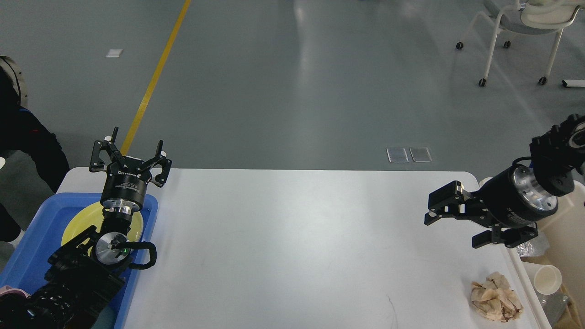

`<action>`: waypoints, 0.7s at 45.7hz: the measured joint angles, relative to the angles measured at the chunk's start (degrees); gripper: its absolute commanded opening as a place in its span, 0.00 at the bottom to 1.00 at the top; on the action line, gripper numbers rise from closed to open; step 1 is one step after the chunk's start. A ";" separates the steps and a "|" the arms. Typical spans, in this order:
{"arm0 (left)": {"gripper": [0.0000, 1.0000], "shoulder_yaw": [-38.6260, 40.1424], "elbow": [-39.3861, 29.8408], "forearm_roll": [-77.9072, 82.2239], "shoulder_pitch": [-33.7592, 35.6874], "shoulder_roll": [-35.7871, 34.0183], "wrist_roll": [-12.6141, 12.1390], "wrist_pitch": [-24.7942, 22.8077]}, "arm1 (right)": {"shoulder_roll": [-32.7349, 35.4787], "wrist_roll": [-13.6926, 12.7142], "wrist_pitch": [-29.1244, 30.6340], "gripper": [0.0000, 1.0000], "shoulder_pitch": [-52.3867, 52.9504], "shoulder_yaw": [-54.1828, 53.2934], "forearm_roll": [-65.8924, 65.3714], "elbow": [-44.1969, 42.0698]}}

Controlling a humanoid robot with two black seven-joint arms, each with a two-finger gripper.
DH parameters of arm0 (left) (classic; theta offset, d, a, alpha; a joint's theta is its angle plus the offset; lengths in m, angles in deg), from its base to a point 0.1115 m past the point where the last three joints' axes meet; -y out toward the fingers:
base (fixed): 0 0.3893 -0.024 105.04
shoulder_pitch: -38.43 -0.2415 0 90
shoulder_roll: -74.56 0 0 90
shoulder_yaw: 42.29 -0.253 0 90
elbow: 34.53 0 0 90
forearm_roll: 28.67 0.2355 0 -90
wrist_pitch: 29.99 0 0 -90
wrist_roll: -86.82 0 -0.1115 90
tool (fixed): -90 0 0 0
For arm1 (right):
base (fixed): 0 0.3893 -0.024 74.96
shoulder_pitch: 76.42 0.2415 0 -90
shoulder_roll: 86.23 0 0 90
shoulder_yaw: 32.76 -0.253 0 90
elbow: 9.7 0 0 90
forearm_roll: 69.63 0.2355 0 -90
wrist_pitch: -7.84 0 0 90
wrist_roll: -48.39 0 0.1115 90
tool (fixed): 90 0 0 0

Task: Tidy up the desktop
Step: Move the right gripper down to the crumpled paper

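The white desktop fills the middle of the head view. A crumpled brown paper wad lies on it at the front right corner. My right gripper is open and empty; it hovers over the desktop's right side, behind and a little left of the wad, pointing nearly straight down. My left gripper is open and empty; it points up and away above the far end of the blue tray, which holds a yellow plate.
A cream-white bin stands off the desktop's right edge, with a paper cup and crumpled foil in it. A wheeled chair stands far back right. A person in dark clothes is at the left edge.
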 measured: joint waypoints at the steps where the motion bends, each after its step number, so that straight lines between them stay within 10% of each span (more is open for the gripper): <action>1: 0.97 0.00 0.00 0.00 0.00 0.01 0.00 0.00 | 0.85 -0.01 -0.56 1.00 -1.66 0.05 -0.49 -1.38; 32: 0.97 0.00 0.01 0.00 -0.11 -0.07 0.00 0.00 | 20.15 -0.05 -7.95 1.00 -27.16 -6.90 -2.20 -9.20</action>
